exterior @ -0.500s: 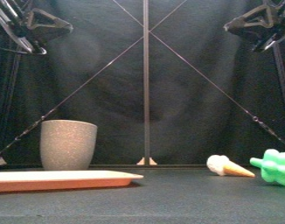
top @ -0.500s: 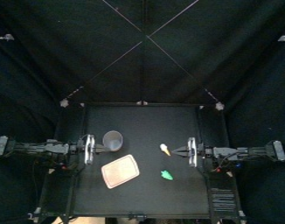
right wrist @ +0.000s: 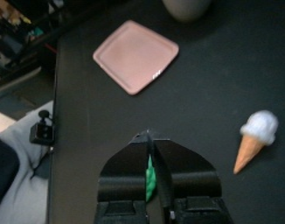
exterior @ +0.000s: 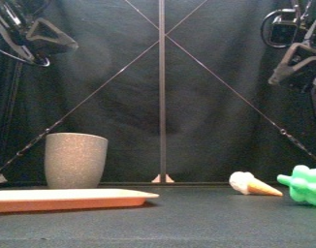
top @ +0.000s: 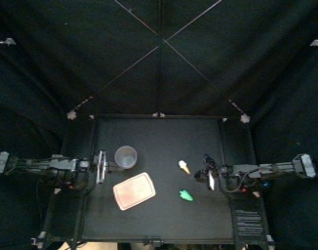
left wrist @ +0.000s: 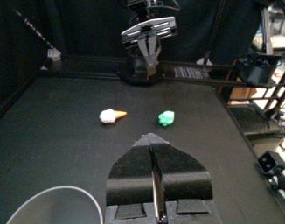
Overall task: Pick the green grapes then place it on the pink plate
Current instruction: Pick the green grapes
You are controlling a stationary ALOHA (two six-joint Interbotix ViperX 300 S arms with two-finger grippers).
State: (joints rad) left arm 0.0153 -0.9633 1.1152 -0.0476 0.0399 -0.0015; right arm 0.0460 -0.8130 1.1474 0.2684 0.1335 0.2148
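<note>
Right gripper (right wrist: 149, 136), jaws pressed together, hovers high above the green grapes (top: 188, 196), which lie on the table right of the pink plate (top: 133, 190). It should spread wide, then descend squarely. Left gripper (left wrist: 153, 138), likewise closed, rests aside.

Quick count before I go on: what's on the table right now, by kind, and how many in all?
toy foods: 2 (green grapes, ice cream cone)
plates: 1 (pink plate)
cups: 1 (grey speckled cup)
total: 4
</note>
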